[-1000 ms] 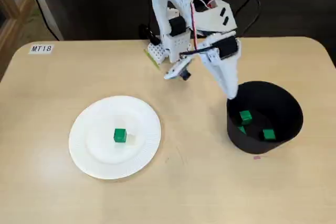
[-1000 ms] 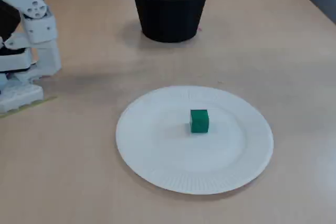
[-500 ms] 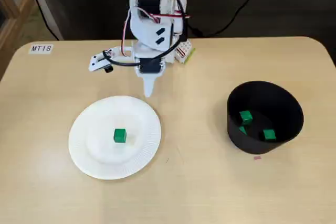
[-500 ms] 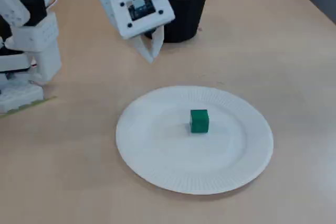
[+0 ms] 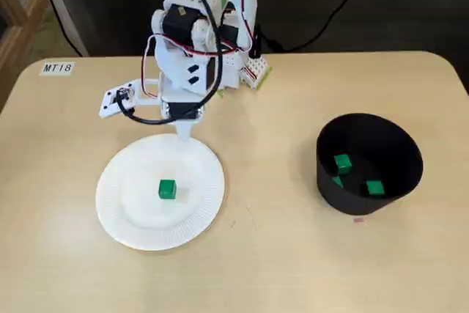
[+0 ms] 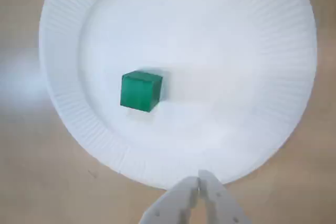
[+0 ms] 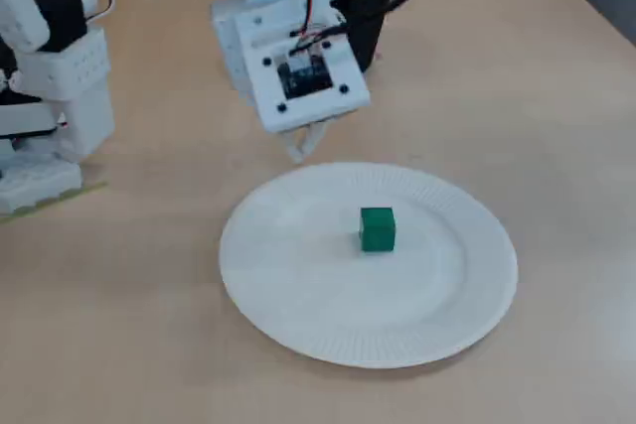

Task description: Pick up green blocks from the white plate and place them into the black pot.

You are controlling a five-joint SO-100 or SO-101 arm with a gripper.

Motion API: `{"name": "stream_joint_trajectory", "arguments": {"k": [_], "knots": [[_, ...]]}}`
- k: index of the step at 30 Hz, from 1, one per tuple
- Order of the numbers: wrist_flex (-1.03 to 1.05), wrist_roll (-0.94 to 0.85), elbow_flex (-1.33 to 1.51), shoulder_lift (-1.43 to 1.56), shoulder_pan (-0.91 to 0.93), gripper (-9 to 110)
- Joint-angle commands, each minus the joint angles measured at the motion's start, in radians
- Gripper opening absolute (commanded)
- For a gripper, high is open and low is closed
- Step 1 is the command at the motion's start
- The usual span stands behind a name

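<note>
Gripper (image 5: 183, 135) is squeezed shut and holds nothing (its two tips press together in the wrist view). It hangs at the rim of the white plate (image 5: 117, 221), on the side by the arm's base. One green block (image 5: 167, 189) sits near the plate's middle, apart from the tips. Well away from the plate stands the black pot (image 5: 333, 197), with three more green blocks (image 5: 342, 162) inside.

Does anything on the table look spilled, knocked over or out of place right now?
Nothing stands out. The black pot stands upright with green blocks inside, one green block sits on the white plate, and the shut gripper hangs at the plate's rim. Only a tiny pink speck lies on the table by the pot.
</note>
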Motion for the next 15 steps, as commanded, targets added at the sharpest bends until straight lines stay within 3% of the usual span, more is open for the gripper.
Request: {"name": "stream_joint_trajectory", "arguments": {"k": [1, 11, 15], "knots": [[-0.038, -0.011, -0.038, -0.037, -0.017, -2], [-0.081, 0.091, -0.038, -0.086, -0.034, -2], [-0.087, 0.089, -0.035, -0.055, -0.017, 22]]}}
